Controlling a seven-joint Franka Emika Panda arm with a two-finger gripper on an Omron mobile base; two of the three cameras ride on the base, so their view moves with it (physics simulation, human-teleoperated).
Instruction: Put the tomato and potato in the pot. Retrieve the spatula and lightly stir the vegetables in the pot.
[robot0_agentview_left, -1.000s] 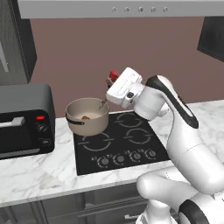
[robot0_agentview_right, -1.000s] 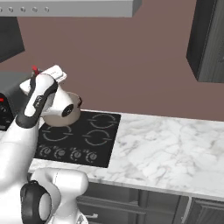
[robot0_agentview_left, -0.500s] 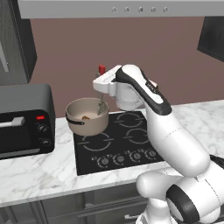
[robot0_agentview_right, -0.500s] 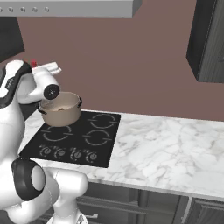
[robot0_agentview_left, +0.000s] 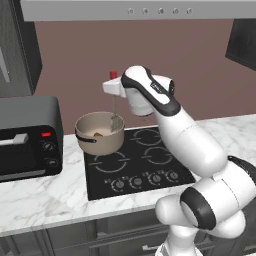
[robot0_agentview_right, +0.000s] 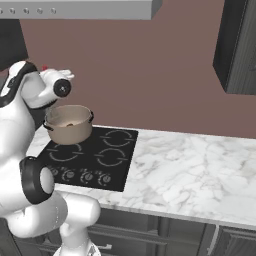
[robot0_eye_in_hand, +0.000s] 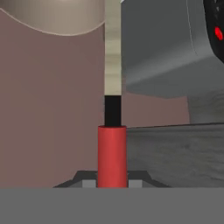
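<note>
Gripper (robot0_agentview_left: 113, 86) clamped shut on spatula (robot0_agentview_left: 114, 106) by red handle; long axis vertical, shaft hung straight down from fingers, grey head just inside pot (robot0_agentview_left: 98, 135) rim, veg below.

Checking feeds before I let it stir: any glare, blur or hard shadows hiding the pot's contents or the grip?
Left base view: even, flat light, no glare; the pot interior reads clearly, a brown lump visible, the spatula hanging over it. Right base view: sharp too, but the pot's inside is small and dim. Hand view: soft and blocky up close; the red handle sits between the fingertips of the gripper.
</note>
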